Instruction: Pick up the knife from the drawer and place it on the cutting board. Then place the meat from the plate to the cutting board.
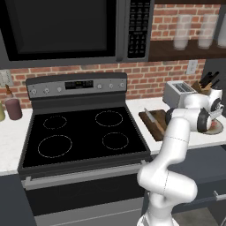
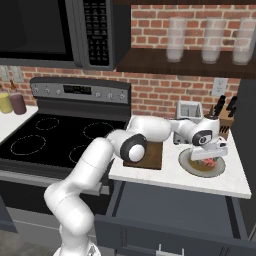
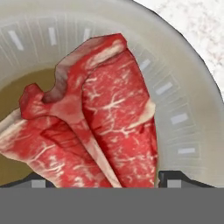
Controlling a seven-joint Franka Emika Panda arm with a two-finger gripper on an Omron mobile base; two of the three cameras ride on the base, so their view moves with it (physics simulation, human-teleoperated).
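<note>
meat (image 3: 105,118): lower end cut off | plate (image 2: 186,162): partly hidden by meat

light: even, soft, no clear source
shadows: faint under the shelf (image 2: 190,62)
sharpness: base views slightly soft; hand view blocky close up

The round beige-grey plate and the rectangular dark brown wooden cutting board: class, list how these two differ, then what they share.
Shape: the round beige-grey plate is circular with a raised pale rim; the rectangular dark brown wooden cutting board is flat and straight-edged.
Load: the plate holds the red-pink raw steak; the board carries the slim silver-bladed knife.
Position: the open gripper is over the plate, not the board.
Shared: both rest on the white counter.
</note>
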